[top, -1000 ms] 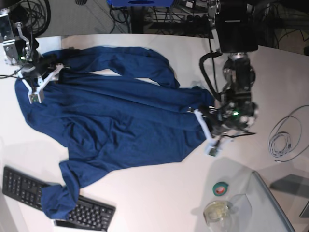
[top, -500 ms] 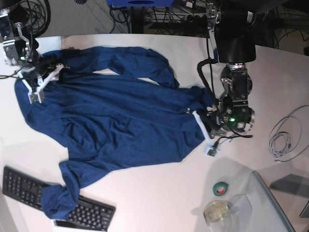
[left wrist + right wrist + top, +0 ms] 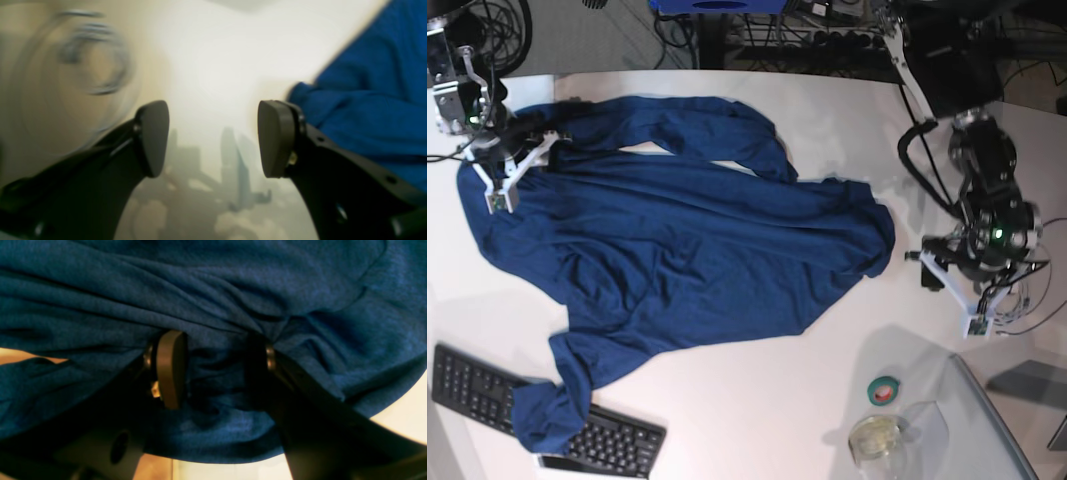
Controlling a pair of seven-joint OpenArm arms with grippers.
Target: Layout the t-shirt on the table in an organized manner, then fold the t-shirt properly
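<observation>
**Spreading the shirt: both corners free**

The navy t-shirt (image 3: 667,230) lay rumpled across the white counter (image 3: 757,420), one sleeve draped over the keyboard (image 3: 547,410). The right claw (image 3: 213,370) rested part open on a bunched fold of fabric at the shirt's far-left corner in the base view. The left claw (image 3: 213,140) stood spread and empty over bare counter, just beside the shirt's edge. Layout looked only part done: creases ran across the body and both sleeves were crumpled. To do this step well, the free claw should probably take a fresh grip on a hem corner and pull gently outward once the right claw holds its corner, keeping the cloth low so it slides flat.
</observation>
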